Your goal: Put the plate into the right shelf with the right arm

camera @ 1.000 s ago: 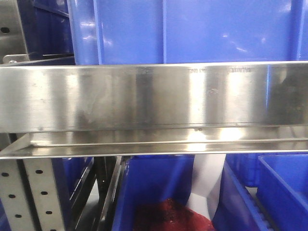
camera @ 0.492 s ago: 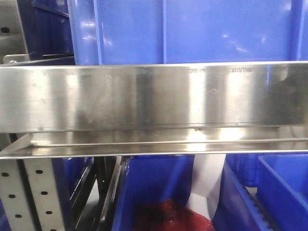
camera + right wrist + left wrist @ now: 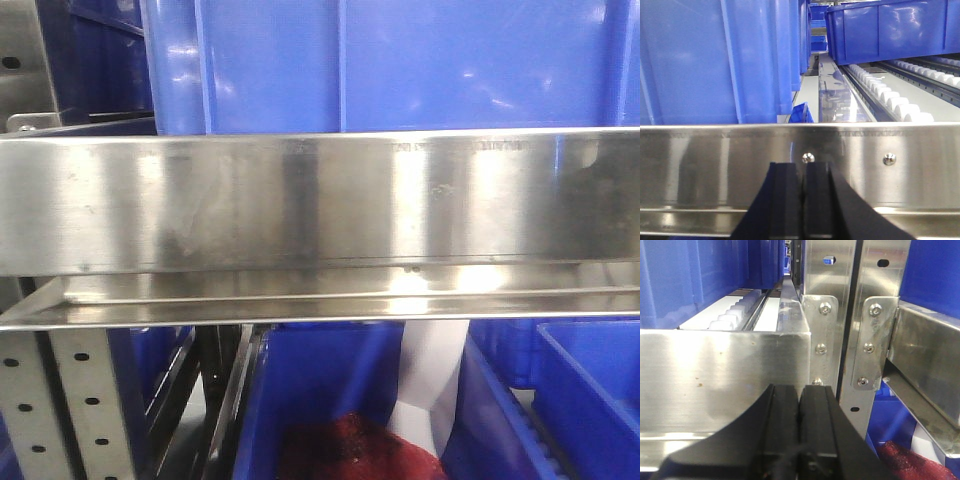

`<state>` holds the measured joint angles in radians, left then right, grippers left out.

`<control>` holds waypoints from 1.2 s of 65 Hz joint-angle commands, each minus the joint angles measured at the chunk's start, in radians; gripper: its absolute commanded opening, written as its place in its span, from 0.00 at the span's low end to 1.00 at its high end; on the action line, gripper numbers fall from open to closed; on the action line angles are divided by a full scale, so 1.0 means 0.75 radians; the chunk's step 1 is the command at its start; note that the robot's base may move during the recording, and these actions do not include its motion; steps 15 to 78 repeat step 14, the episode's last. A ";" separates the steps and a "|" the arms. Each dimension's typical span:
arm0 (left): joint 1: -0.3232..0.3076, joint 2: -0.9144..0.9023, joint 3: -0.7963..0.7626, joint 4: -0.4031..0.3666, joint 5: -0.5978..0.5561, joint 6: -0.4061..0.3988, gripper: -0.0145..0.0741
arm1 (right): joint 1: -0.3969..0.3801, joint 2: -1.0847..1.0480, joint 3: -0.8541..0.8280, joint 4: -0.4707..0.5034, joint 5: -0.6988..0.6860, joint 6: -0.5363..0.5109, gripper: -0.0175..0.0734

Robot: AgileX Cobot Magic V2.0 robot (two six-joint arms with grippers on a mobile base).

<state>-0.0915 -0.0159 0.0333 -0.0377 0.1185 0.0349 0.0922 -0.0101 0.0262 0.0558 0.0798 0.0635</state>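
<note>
The brushed stainless-steel right shelf [image 3: 320, 205] fills the front view, its wide shiny front edge running level from the left border to the right, its long axis horizontal. A large blue plastic bin [image 3: 400, 65] stands on it above that edge, and lower blue bins [image 3: 330, 390] sit beneath, one holding a dark red crumpled mass [image 3: 350, 450]. A perforated metal upright [image 3: 85, 400] rises at the lower left. The plain white plate appears in none of the views, so its place and the way it points cannot be told. In the left wrist view the black left end effector [image 3: 799, 405] has its two fingers pressed together, empty, just before the shelf's front edge beside bolted uprights [image 3: 822, 340]. In the right wrist view the black right end effector [image 3: 804, 185] is likewise pressed together with nothing between its fingers, close before the steel edge, with white rollers [image 3: 890, 95] running back along the shelf bed to its right.
</note>
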 commanded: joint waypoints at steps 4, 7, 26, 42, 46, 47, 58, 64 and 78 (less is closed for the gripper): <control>0.002 -0.007 0.011 -0.005 -0.115 -0.004 0.11 | -0.007 -0.016 -0.006 0.001 -0.115 0.000 0.26; 0.002 -0.007 0.011 -0.005 -0.115 -0.004 0.11 | -0.007 -0.016 -0.006 0.001 -0.115 0.000 0.26; 0.002 -0.007 0.011 -0.005 -0.115 -0.004 0.11 | -0.007 -0.016 -0.006 0.001 -0.115 0.000 0.26; 0.002 -0.007 0.011 -0.005 -0.115 -0.004 0.11 | -0.007 -0.016 -0.006 0.001 -0.115 0.000 0.26; 0.002 -0.007 0.011 -0.005 -0.115 -0.004 0.11 | -0.007 -0.016 -0.006 0.001 -0.115 0.000 0.26; 0.002 -0.007 0.011 -0.005 -0.115 -0.004 0.11 | -0.007 -0.016 -0.006 0.001 -0.115 0.000 0.26; 0.002 -0.007 0.011 -0.005 -0.115 -0.004 0.11 | -0.007 -0.016 -0.006 0.001 -0.115 0.000 0.26; 0.002 -0.007 0.011 -0.005 -0.115 -0.004 0.11 | -0.007 -0.016 -0.006 0.001 -0.115 0.000 0.26; 0.002 -0.007 0.011 -0.005 -0.115 -0.004 0.11 | -0.007 -0.016 -0.006 0.001 -0.115 0.000 0.26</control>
